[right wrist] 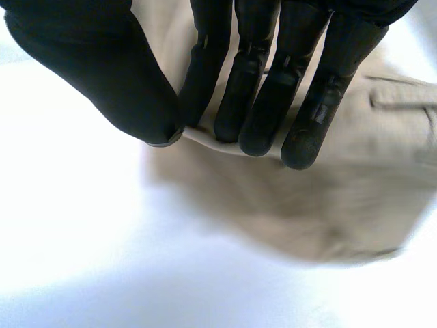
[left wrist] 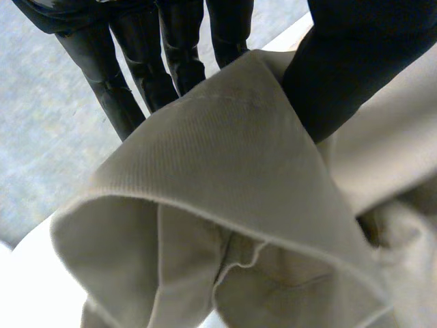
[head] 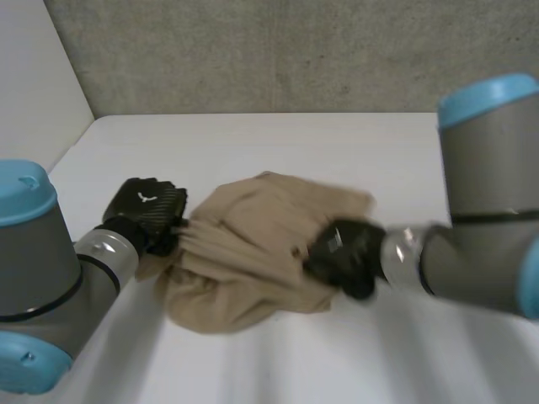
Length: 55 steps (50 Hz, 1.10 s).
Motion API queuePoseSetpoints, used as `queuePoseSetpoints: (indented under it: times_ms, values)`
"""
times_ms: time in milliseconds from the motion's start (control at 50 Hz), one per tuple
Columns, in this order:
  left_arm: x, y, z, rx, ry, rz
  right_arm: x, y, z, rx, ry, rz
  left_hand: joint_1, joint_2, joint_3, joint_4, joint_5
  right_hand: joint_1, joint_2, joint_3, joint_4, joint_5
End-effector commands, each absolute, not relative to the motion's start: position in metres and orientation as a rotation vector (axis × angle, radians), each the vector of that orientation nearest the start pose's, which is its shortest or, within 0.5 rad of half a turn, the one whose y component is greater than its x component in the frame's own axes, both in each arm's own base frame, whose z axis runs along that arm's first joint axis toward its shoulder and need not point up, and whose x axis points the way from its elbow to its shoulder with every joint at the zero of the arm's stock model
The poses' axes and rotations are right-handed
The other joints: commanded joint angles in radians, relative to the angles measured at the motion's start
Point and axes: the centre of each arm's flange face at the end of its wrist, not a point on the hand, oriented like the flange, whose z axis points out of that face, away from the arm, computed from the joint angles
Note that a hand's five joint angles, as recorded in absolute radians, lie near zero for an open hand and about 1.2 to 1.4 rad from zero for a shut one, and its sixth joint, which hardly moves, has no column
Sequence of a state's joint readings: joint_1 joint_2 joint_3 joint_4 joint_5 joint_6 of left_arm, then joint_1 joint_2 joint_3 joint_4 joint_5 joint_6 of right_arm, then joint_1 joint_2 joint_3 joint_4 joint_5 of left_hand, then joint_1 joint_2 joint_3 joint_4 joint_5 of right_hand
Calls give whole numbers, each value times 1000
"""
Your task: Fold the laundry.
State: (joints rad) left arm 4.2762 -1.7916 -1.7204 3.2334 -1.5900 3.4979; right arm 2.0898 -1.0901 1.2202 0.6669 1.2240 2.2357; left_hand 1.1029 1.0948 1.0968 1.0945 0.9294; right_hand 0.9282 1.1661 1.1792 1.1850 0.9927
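Note:
A crumpled beige garment [head: 253, 252] lies bunched in the middle of the white table [head: 354, 160]. My left hand [head: 150, 212] is at the garment's left edge. In the left wrist view the beige cloth [left wrist: 225, 171] is pinched between that hand's fingers [left wrist: 164, 61] and its thumb [left wrist: 355, 61], and a fold stands up from the grip. My right hand [head: 347, 251] is at the garment's right edge. In the right wrist view its thumb [right wrist: 102, 75] and fingers [right wrist: 273, 82] pinch a thin edge of the garment [right wrist: 355, 178].
A grey concrete wall [head: 278, 50] runs behind the table's far edge. A white panel [head: 34, 76] stands at the far left. Bare tabletop lies beyond the garment and in front of it.

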Motion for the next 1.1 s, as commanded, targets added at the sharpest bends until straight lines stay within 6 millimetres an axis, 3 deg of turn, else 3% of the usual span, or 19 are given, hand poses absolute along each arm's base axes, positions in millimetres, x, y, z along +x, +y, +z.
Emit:
queuePoseSetpoints:
  times_ms: [20, 40, 60, 100, 140, 220, 380, 500, 620, 680, 740, 820, 860, 900, 960, 1080, 1100]
  values:
    - [-266, -209, 205, 1081, 2352, -1922, 261, -128, 212, -2098, 1865, -723, 106, 114, 112, 114, 105, 405, 167, 154, 148, 166]
    - [-266, -208, 204, 1086, 2355, -1918, 260, -126, 213, -2096, 1860, -731, 106, 114, 112, 114, 105, 123, -115, -128, -134, -116]
    - [-267, -206, 203, 1101, 2353, -1913, 263, -128, 214, -2089, 1843, -767, 106, 114, 112, 114, 105, -342, -580, -593, -599, -581]
    - [-267, -200, 200, 1123, 2353, -1892, 265, -135, 219, -2083, 1833, -848, 97, 105, 103, 105, 96, -561, -799, -812, -818, -800]
    - [-266, -194, 199, 1140, 2362, -1873, 269, -158, 230, -2043, 1865, -1013, 91, 99, 97, 100, 90, -599, -837, -850, -856, -838]
    - [-260, -181, 195, 1165, 2402, -1801, 273, -185, 255, -1887, 1923, -1210, 65, 73, 71, 73, 64, -588, -826, -839, -845, -827]
    - [-247, -158, 194, 1191, 2448, -1714, 287, -213, 291, -1716, 1911, -1440, 18, 26, 24, 26, 17, -476, -714, -727, -733, -715]
    - [-241, -142, 201, 1203, 2437, -1742, 313, -261, 262, -1598, 1913, -1532, -190, -182, -184, -182, -191, -579, -817, -830, -836, -818]
    - [-238, -136, 215, 1178, 2395, -1825, 340, -307, 210, -1512, 1946, -1597, -618, -610, -612, -610, -620, -749, -987, -1000, -1006, -988]
    - [-237, -138, 223, 1145, 2380, -1869, 355, -316, 180, -1515, 1968, -1587, -754, -745, -747, -745, -755, -723, -961, -974, -980, -962]
    - [-235, -141, 225, 1118, 2371, -1886, 362, -321, 165, -1493, 1986, -1572, -886, -878, -880, -878, -887, -667, -905, -918, -924, -906]
    - [-226, -159, 227, 1009, 2368, -1892, 366, -328, 144, -1432, 2029, -1534, -895, -887, -889, -887, -896, -295, -533, -546, -552, -534]
    - [-215, -176, 225, 899, 2389, -1869, 367, -329, 140, -1406, 2039, -1521, -898, -890, -892, -890, -899, 104, -134, -147, -153, -135]
    - [-207, -185, 224, 817, 2416, -1856, 366, -329, 145, -1382, 2041, -1526, -901, -893, -895, -893, -902, 466, 228, 215, 209, 227]
    - [-199, -201, 215, 664, 2510, -1828, 364, -329, 160, -1337, 2041, -1540, -901, -893, -895, -893, -902, 468, 230, 217, 211, 229]
    - [-201, -221, 194, 613, 2610, -1728, 350, -306, 204, -1318, 2016, -1556, -898, -890, -892, -890, -899, 468, 230, 217, 211, 229]
    - [-201, -227, 188, 610, 2625, -1700, 339, -302, 214, -1307, 2034, -1560, -889, -881, -883, -881, -891, 468, 230, 217, 211, 229]
